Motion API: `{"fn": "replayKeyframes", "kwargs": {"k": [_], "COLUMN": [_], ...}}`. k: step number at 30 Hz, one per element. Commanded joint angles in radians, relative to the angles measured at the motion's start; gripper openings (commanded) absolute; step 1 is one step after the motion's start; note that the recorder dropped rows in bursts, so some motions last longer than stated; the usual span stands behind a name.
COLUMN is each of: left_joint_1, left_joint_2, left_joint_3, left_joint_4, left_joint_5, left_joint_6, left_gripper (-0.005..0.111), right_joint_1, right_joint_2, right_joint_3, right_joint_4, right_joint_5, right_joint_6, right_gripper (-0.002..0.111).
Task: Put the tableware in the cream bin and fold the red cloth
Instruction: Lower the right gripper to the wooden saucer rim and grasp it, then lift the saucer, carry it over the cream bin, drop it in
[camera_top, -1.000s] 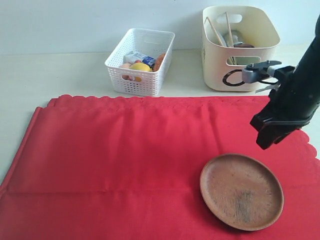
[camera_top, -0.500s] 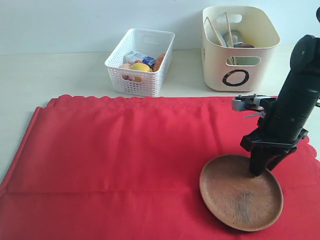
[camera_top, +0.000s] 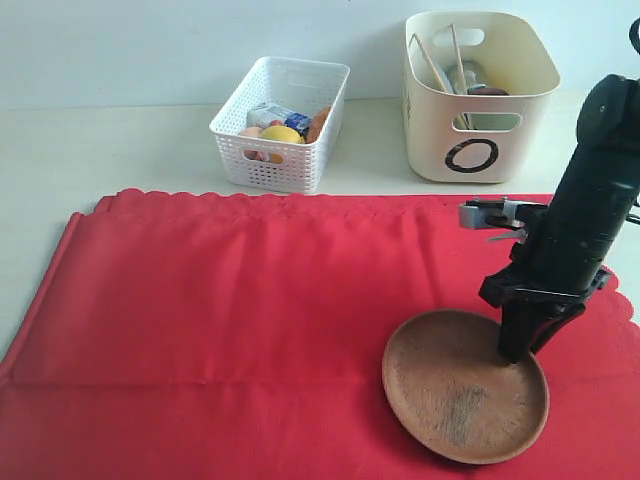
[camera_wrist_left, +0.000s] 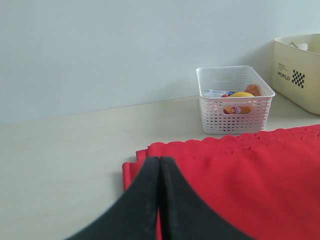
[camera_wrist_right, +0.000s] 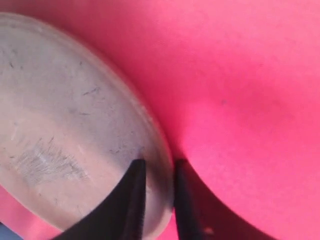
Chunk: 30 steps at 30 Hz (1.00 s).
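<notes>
The round brown wooden plate (camera_top: 465, 387) lies on the red cloth (camera_top: 250, 300), near that sheet's front right corner and well apart from the cream bin (camera_top: 480, 150) at the back of the table (camera_top: 100, 150). The right gripper (camera_top: 515, 350) stands over the plate's far right rim. In the right wrist view its fingers (camera_wrist_right: 134, 200) straddle that rim, one inside the dish and one outside on the cloth, and they are still closing, so the plate is not yet clamped. Since a second ago the arm has come down from mid-air beside the bin. In the last half second the jaws have narrowed and the plate has slid a little to the left across the fabric, which suggests the grip is taking hold. Other pieces (camera_top: 470, 80) already stand in the cream bin, so the plate appears to be the last item left on the cloth, and folding cannot begin until it is lifted clear. The left gripper (camera_wrist_left: 159, 200) hangs over the cloth's left edge, its fingers pressed together on nothing. The white basket (camera_top: 280, 150) of food items stands beside the bin, untouched.
</notes>
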Motion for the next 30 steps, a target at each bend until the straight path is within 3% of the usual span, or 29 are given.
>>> {"fn": "replayKeyframes", "kwargs": {"k": [1,18,30], "left_joint_1": [-0.006,-0.006,-0.006], "left_joint_2": [-0.006,-0.006,-0.006], "left_joint_3": [0.003,0.003,0.003], "left_joint_4": [-0.001,-0.001,-0.001], "left_joint_5": [-0.001,-0.001,-0.001], "left_joint_6": [-0.003,-0.004,-0.002], "left_gripper": [0.001,0.001,0.001], "right_joint_1": [0.0,-0.003,-0.113], "right_joint_2": [-0.031,-0.183,-0.187], "right_joint_3": [-0.003,-0.063,-0.193], "right_joint_4": [-0.054,0.149,0.451], "right_joint_5": [-0.027,0.023,0.104], "right_joint_6": [-0.001,-0.228,-0.379], "right_gripper": [0.0,0.0,0.0]}}
